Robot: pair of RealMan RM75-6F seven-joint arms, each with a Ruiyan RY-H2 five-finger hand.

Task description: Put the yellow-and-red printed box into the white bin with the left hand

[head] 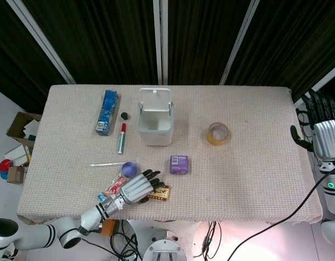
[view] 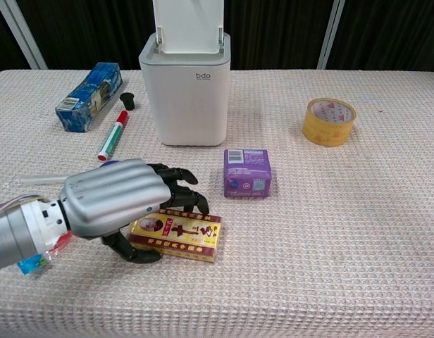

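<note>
The yellow-and-red printed box (head: 160, 192) (view: 182, 236) lies near the table's front edge, slightly skewed. My left hand (head: 136, 186) (view: 115, 201) covers its left end and grips it, dark fingers curled over the far edge and thumb under the near-left corner. The white bin (head: 155, 135) (view: 185, 98) stands behind it at mid-table with its lid upright and its inside showing empty. My right hand (head: 322, 133) hangs beyond the table's right edge, fingers spread, holding nothing.
A purple box (head: 179, 163) (view: 246, 172) sits just right of the held box. A tape roll (head: 217, 133) (view: 329, 121) lies to the right; a blue carton (head: 107, 112) (view: 89, 86), a marker (head: 122, 137) (view: 112, 134) and a black cap (head: 124, 115) lie left of the bin.
</note>
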